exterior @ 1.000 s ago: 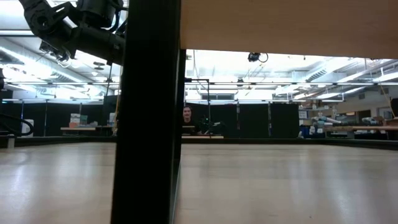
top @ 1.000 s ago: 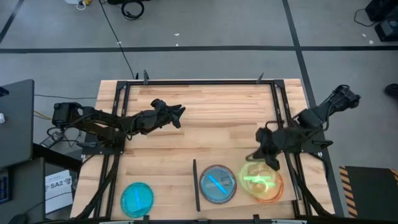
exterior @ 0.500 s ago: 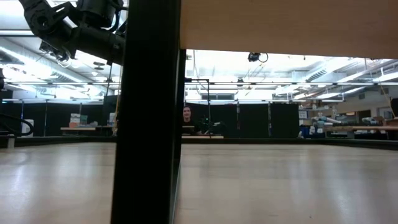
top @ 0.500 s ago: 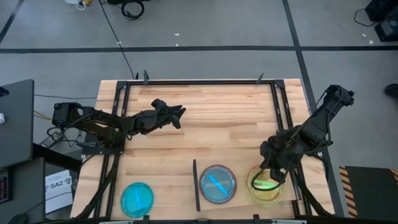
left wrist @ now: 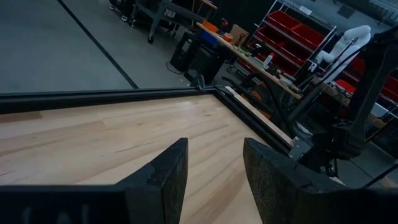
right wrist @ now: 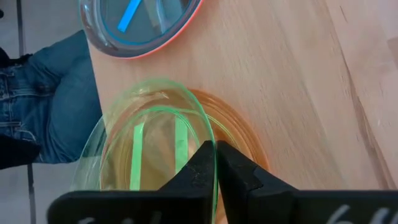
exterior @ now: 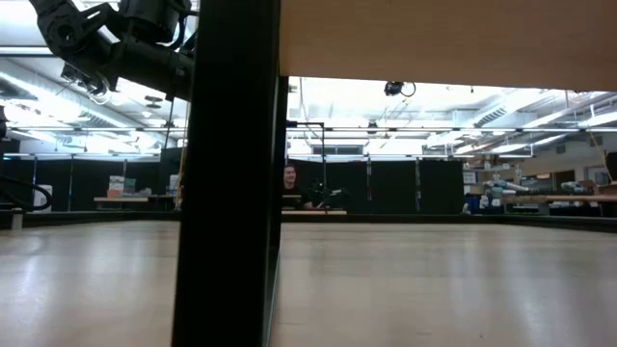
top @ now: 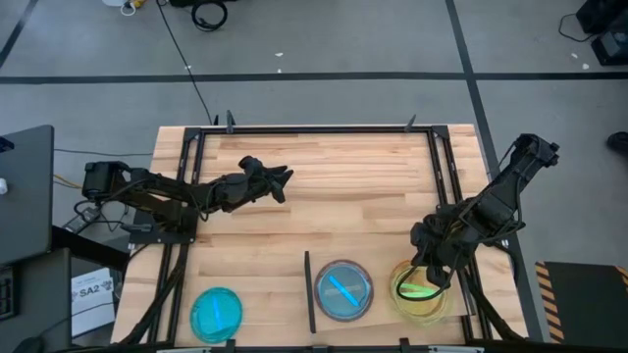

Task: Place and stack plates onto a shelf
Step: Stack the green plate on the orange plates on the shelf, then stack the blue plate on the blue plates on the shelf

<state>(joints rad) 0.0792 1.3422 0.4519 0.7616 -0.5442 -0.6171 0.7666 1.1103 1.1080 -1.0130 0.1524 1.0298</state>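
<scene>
A green plate lies over an orange plate on the shelf, at its right end, and my right gripper is shut on the green one. A blue plate on a pink one sits beside them, right of the shelf's black strip. Another blue plate lies left of the strip. My left gripper hovers open over the far left of the table, touching nothing. My right gripper pinches the green plate's rim between its two fingers, on the plate's far side. The fingers slant down at it from the far right. The plate sits over the orange plate; whether it rests flat on it I cannot tell.
Black frame rails run along the table's sides and far edge. A person's jeans-clad leg stands just beyond the near edge by the shelf. Bare wood lies between the two arms.
My right gripper has swung toward the near edge and down, carrying the green plate a little way over the orange plate. It has kept still for the last half second. The left arm has not moved.
</scene>
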